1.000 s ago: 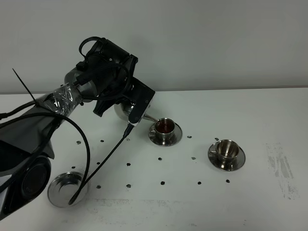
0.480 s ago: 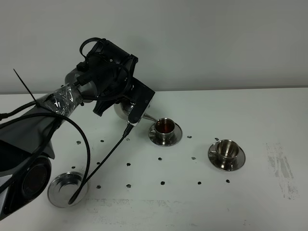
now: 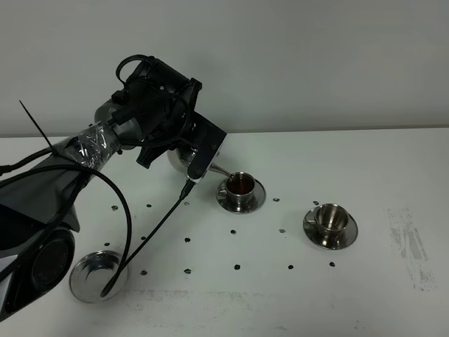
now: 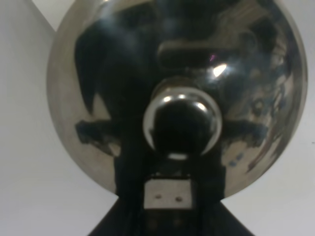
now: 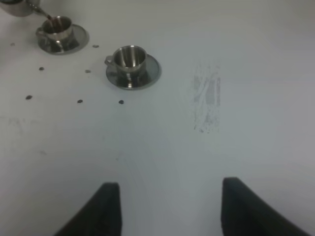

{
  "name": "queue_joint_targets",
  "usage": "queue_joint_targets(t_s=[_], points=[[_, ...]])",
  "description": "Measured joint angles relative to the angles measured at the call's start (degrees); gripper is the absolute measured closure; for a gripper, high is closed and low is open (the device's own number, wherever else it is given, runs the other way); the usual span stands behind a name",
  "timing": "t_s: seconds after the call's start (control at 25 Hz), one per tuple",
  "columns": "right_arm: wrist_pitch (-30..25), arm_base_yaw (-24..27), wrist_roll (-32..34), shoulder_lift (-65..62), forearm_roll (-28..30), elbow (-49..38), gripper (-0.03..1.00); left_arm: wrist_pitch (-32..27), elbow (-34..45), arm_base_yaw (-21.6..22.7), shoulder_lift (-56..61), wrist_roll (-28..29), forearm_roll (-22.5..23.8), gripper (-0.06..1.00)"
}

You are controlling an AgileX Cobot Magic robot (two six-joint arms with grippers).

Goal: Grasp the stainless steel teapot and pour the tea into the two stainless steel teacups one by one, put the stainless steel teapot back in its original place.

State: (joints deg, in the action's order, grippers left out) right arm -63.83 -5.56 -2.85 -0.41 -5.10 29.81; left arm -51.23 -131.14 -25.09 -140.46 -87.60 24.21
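My left gripper [image 3: 198, 151] is shut on the stainless steel teapot [image 3: 178, 161] and holds it tilted above the table. Its thin spout [image 3: 220, 170] reaches the rim of the near teacup [image 3: 240, 187], which holds dark reddish tea [image 3: 241, 183]. The other teacup [image 3: 330, 219] stands on its saucer further right and looks empty inside. In the left wrist view the teapot [image 4: 98, 73] and its lid knob [image 4: 181, 123] fill the frame. The round steel plate [image 3: 90, 281] lies bare at the front left. My right gripper [image 5: 171, 183] hovers open over bare table, with both teacups [image 5: 131, 56] [image 5: 56, 27] ahead.
Several small dark dots [image 3: 237, 267] are scattered over the white table. A black cable [image 3: 158, 228] hangs from the left arm down to the steel plate. A grey scuffed patch [image 3: 410, 246] marks the table at the right. A pale wall closes the back.
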Motion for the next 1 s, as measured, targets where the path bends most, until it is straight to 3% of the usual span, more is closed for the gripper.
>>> queue_joint_targets(t_s=[0.24, 0.56, 1.0], points=[[0.0, 0.0, 0.0, 0.0, 0.1, 0.0, 0.52, -0.1, 0.0, 0.0, 0.0, 0.8, -1.5, 0.71], [0.0, 0.0, 0.0, 0.0, 0.1, 0.0, 0.52, -1.3, 0.0, -0.1, 0.0, 6.6, -2.9, 0.71], [0.0, 0.0, 0.0, 0.0, -0.1, 0.0, 0.52, -5.5, 0.0, 0.5, 0.8, 9.2, -8.8, 0.71]])
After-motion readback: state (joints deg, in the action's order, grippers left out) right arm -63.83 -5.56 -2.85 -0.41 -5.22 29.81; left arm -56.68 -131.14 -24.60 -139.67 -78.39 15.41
